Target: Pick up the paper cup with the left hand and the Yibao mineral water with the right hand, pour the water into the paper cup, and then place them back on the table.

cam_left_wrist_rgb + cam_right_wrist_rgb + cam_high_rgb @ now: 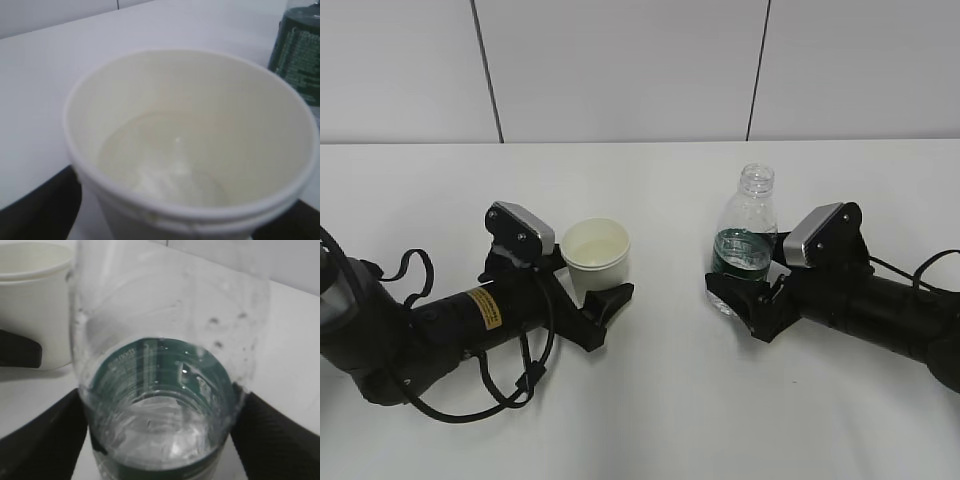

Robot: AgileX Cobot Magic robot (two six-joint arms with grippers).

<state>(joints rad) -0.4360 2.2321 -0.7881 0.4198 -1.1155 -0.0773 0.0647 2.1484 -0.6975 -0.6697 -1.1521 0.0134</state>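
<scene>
The paper cup (595,252) stands upright left of centre, with clear water in its bottom (165,165). My left gripper (592,285) has a black finger on each side of the cup and is open around it; in the left wrist view (170,220) only the finger edges show at the lower corners. The Yibao mineral water bottle (744,245), capless with a green label, stands upright right of centre with a little water low inside (160,425). My right gripper (740,288) is open around its lower body, and both fingers are at its sides in the right wrist view (160,440).
The white table (660,400) runs back to a pale panelled wall (620,70). Cup and bottle stand about a hand's width apart. The left arm's cable loops (520,385) lie on the table at the front left.
</scene>
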